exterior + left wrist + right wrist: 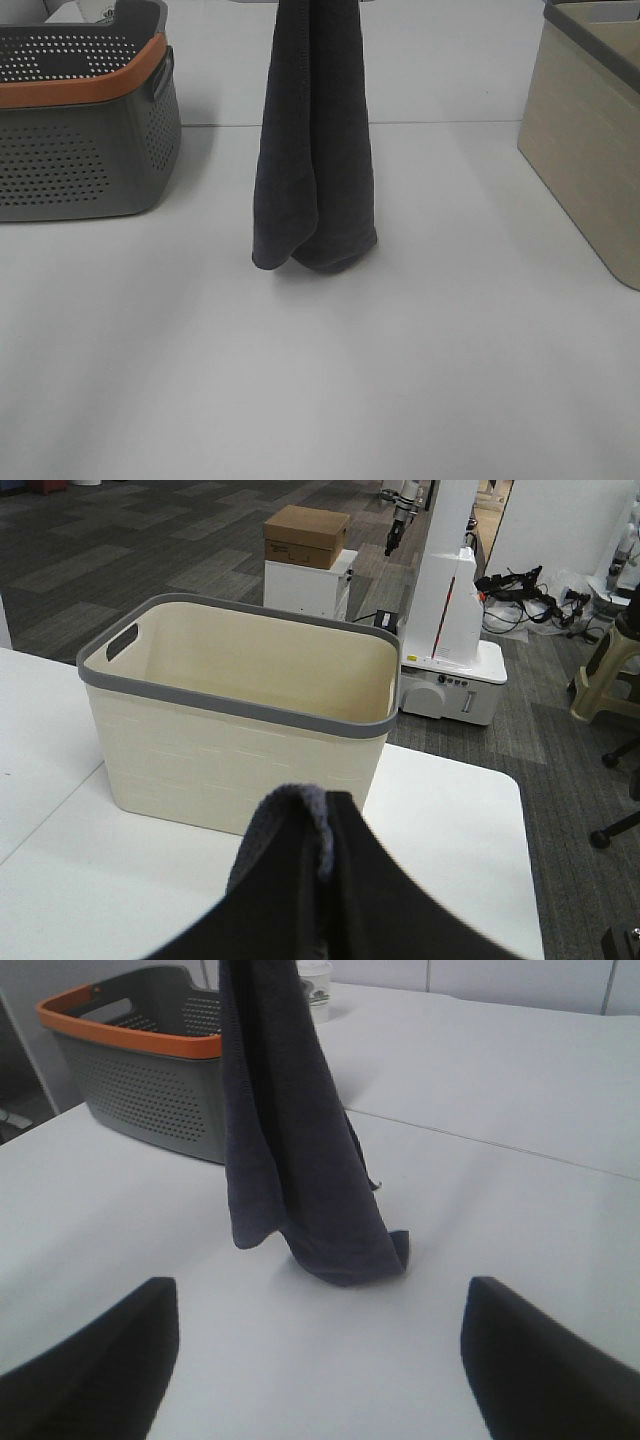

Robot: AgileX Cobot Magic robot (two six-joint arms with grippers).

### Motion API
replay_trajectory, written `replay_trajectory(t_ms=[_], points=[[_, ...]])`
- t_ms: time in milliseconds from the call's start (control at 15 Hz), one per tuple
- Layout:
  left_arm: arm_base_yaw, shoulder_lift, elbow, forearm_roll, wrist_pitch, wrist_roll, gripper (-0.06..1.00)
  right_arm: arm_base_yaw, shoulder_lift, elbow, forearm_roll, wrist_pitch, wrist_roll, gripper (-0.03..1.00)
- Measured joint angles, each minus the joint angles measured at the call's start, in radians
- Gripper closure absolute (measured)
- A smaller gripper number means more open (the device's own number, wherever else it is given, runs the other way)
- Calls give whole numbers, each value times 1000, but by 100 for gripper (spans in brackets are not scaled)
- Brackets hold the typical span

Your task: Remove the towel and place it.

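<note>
Just one towel (315, 150) here, and my left gripper (325, 832) was pinched shut on its top, so it hung straight down mid-table (420, 380) with the bottom end about touching. My right gripper (320, 1350) was moving well above the table, spread wide, holding nothing, apart from the towel. Two baskets: one grey perforated basket (80, 160) far left, one cream basket (585, 150) right.

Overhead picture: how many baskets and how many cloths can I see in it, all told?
Baskets: 2, the grey perforated basket with an orange rim and the cream basket with a grey rim
Cloths: 1, the dark grey towel, hanging between the two baskets
Total: 3
</note>
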Motion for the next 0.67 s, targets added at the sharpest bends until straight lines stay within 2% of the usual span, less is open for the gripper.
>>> replay_trajectory(t_ms=[200,333,600,667], points=[[0,4,0,0,7,80,94,0,199,0,251,-16,-352,20],[0,4,0,1,8,91,94,0,358,0,447,-18,-574,21],[0,4,0,1,10,95,94,0,678,0,754,75,-1022,27],[0,4,0,1,10,95,94,0,707,0,781,89,-1062,27]])
